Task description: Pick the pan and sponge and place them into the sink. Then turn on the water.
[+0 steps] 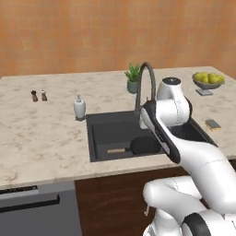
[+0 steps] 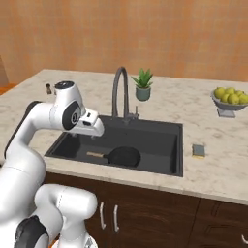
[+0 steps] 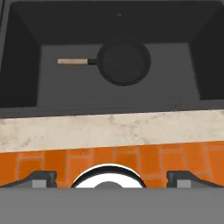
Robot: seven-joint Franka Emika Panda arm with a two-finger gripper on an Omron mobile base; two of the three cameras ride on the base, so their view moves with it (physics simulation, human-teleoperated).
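Left base view: pan sits in the sink, sponge on the counter to its right.

Right base view: sponge just beside the rim, faucet close enough to clip reaching over.

Hand view: gripper spread wide, empty, above the pan.

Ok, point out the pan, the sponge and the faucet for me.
pan (image 3: 124,62), hand view, middle of its black bowl.
sponge (image 2: 198,150), right base view, its greyish top face.
faucet (image 2: 117,82), right base view, upper part of its dark arch.
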